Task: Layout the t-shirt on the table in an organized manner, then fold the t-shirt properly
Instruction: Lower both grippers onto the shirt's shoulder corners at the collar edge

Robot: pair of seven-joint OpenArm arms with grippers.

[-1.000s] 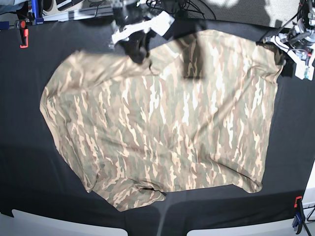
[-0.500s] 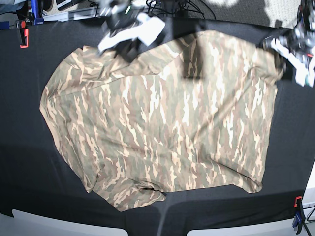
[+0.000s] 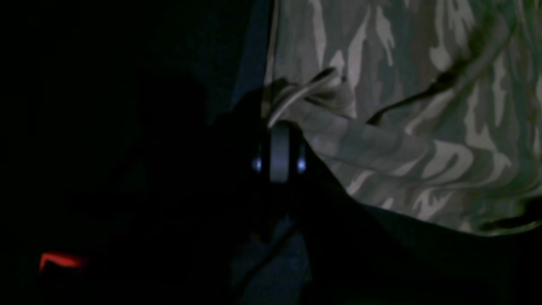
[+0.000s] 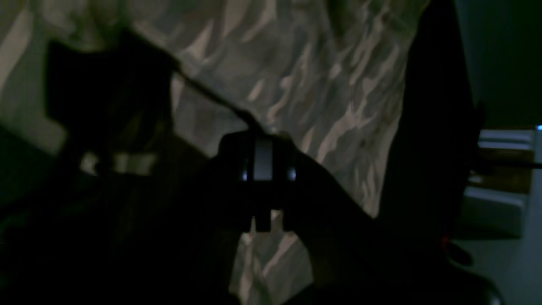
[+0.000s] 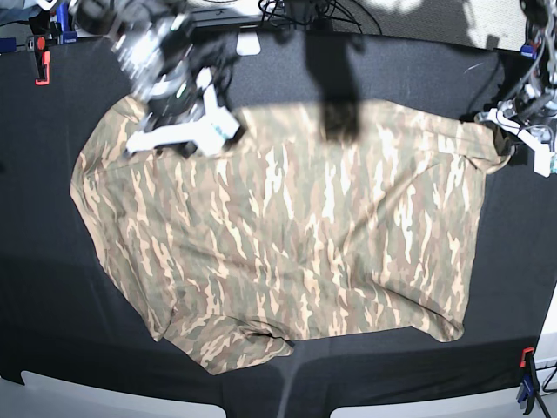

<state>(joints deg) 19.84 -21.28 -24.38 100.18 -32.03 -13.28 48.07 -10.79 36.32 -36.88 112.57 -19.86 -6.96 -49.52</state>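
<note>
The camouflage t-shirt (image 5: 287, 235) lies spread across the black-draped counter (image 5: 52, 287), mostly flat, with one sleeve bunched at the near edge and its far edge held by both arms. The left pincer (image 3: 279, 127) is clamped on a gathered fold of the t-shirt's edge at the corner on the base view's right; the wrist view shows cloth pinched into a small ridge above the closed jaws. The right pincer (image 4: 262, 140) is clamped on the t-shirt too, with a taut crease running away from its tips, at the corner on the base view's left.

The shirt looks light, thin and limp: it drapes, wrinkles and tents wherever it is pulled, so it probably carries no shape of its own. It likely slides easily on the cloth. Good holds seem to be the hem, shoulder seams and sleeve ends, where doubled fabric gives the jaws more to bite. A mid-panel pinch would probably only raise a peak.
</note>
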